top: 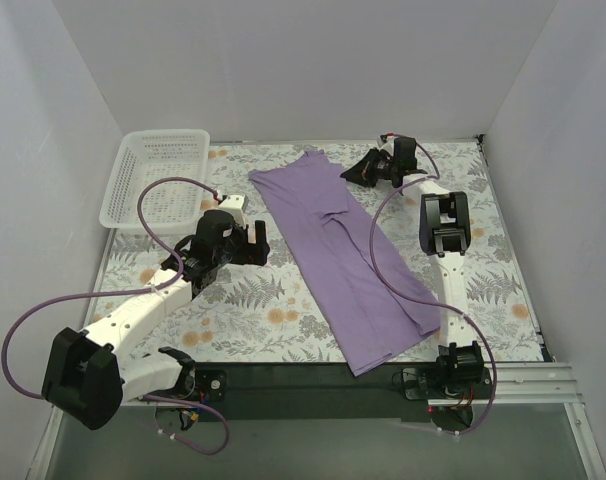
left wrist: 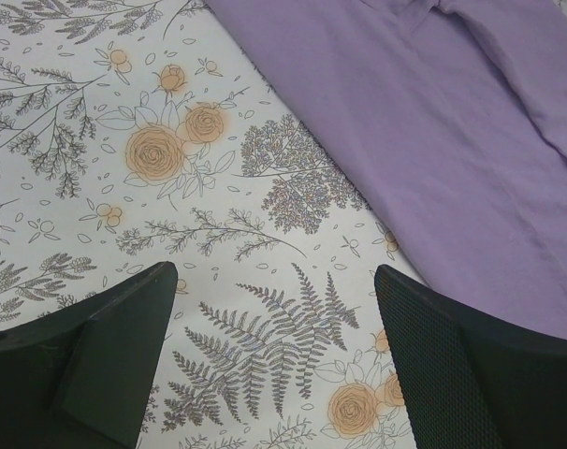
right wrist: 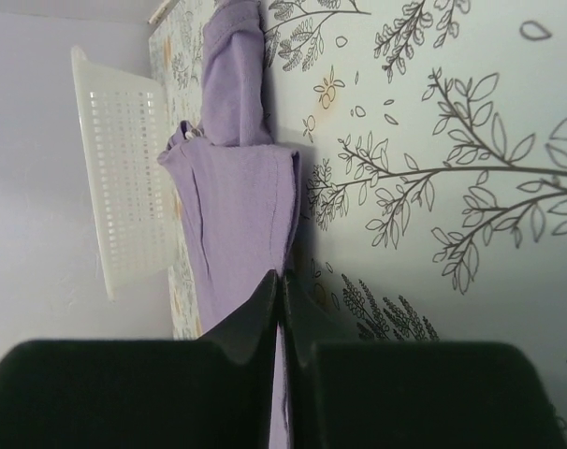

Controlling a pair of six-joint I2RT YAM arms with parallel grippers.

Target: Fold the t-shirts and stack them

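Observation:
A lavender-purple t-shirt [top: 338,255] lies folded into a long strip, running diagonally from the far middle of the table to the near right. My right gripper [top: 351,173] is at the far end of the strip, on its right edge. In the right wrist view this gripper [right wrist: 283,276] is shut, with the t-shirt [right wrist: 232,206] fabric pinched between its fingers. My left gripper [top: 261,243] hovers just left of the strip. Its jaws [left wrist: 274,281] stand wide open over bare floral cover, with nothing between them and the t-shirt [left wrist: 433,122] to the upper right.
A white plastic basket [top: 168,133] stands at the far left corner and also shows in the right wrist view as the basket [right wrist: 124,187] beyond the shirt. A floral table cover [top: 243,310] spans the table. White walls close in on three sides.

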